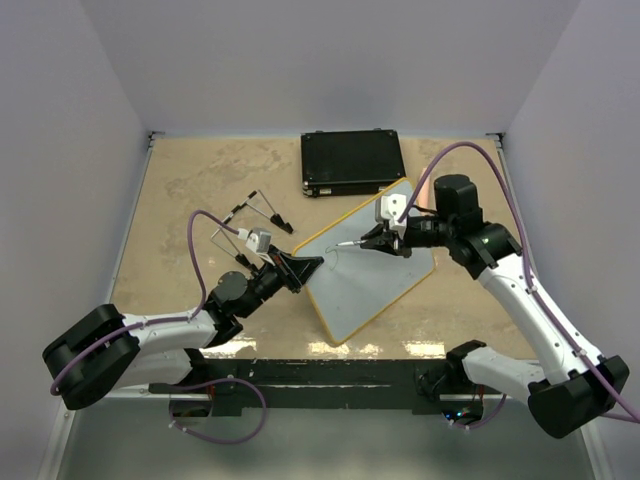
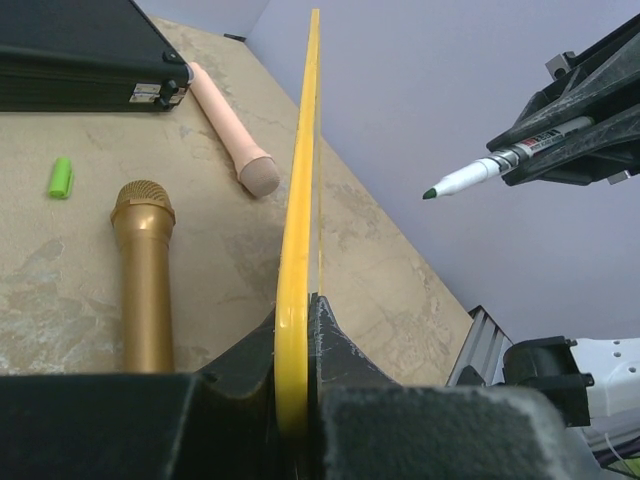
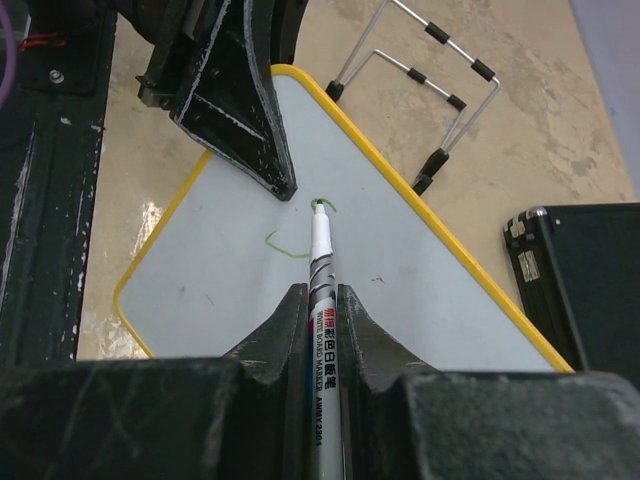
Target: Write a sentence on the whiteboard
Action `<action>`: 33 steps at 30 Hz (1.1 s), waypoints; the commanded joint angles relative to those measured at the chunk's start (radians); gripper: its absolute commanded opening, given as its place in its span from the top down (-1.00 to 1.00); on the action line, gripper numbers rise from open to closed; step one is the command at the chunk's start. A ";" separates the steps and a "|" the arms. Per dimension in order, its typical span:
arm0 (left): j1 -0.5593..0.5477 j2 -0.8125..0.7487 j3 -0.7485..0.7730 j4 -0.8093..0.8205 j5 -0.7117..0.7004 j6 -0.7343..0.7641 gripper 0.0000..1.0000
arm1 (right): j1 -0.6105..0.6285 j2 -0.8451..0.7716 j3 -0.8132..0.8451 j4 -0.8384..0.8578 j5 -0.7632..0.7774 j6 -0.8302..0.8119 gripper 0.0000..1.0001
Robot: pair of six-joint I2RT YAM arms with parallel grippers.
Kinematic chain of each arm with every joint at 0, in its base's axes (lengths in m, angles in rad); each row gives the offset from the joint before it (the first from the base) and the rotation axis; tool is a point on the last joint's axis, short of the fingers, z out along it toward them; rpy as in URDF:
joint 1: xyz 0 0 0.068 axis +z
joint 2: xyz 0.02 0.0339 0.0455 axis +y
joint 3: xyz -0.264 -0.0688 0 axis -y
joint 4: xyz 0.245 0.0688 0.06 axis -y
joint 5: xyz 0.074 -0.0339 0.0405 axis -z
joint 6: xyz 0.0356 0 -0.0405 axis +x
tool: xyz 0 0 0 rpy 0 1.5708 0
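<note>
My left pincer point(image 1: 308, 267) clamps the whiteboard point(image 1: 375, 285) by its yellow rim; I judge it thin, stiff, light and slick-faced. My right pincer point(image 1: 374, 241) grips the marker point(image 3: 322, 265).

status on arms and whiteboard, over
Left gripper shut on whiteboard edge. Right gripper shut on marker, tip off board. Few green strokes. Wire stand close by.

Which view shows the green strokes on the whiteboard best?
Right wrist. It looks down the marker onto the whiteboard, so the green strokes by the tip are clear. Top external shows the whole board, but the strokes are barely visible there. Left wrist sees the board edge-on, so its writing face is hidden.
</note>
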 commanded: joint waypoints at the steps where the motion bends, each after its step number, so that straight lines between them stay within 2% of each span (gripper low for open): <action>1: -0.003 0.008 -0.012 -0.030 0.036 0.090 1.00 | -0.024 -0.019 -0.034 -0.006 -0.029 -0.024 1.00; 21: -0.003 0.017 -0.019 -0.016 0.046 0.093 1.00 | -0.029 -0.017 -0.066 0.009 -0.009 -0.064 1.00; 33: -0.003 0.015 -0.016 -0.014 0.046 0.089 1.00 | -0.026 0.004 -0.083 0.060 0.039 -0.025 1.00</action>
